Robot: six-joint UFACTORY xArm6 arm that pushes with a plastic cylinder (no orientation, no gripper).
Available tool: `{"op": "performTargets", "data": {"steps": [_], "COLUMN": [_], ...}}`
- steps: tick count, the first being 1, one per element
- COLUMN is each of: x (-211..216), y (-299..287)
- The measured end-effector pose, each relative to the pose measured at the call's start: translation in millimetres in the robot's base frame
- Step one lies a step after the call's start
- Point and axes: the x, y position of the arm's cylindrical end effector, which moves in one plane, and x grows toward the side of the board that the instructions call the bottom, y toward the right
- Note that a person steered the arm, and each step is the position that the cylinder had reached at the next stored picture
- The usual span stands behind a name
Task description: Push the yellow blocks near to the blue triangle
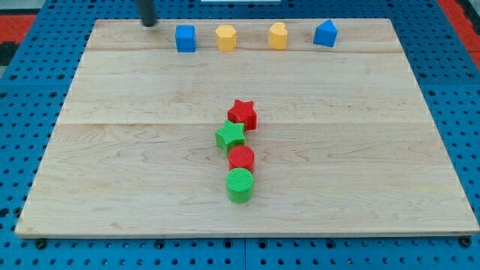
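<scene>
Yellow blocks: 2 of them, a yellow hexagonal block [226,37] and a yellow rounded block [278,35], both in the row along the view's top edge of the wooden board [135,172].
Blue triangle: the blue pointed block [325,34], just to the view's right of the yellow rounded block, apart from it; the hexagonal one sits farther to the view's left.
Blue cube [185,38]: to the view's left of the blue triangle, beyond both yellows, close beside the hexagonal block.
My tip [150,22]: to the view's left of the blue triangle, past the blue cube, touching no block. It is a bare rod, so there is nothing to open, close or hold.
Other blocks: red star [243,114], green star [230,136], red cylinder [241,158] and green cylinder [240,185], in a touching chain well below the blue triangle.
Risk 1: a straight push rightward would likely meet the blue cube first and drive it into the yellows.
Risk 2: the row lies near the board's top edge, so an off-centre push could spin a yellow block off it.
Risk 3: too long a push may knock the blue triangle away.
</scene>
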Motion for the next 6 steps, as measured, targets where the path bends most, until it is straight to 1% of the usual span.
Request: {"op": "performTargets", "data": {"steps": [1, 2, 3, 4, 5, 6], "x": [7.2, 9.4, 39.2, 48.2, 75.6, 101.1], "y": [48.9, 48.0, 88.1, 148.8, 219.1, 269.5]}}
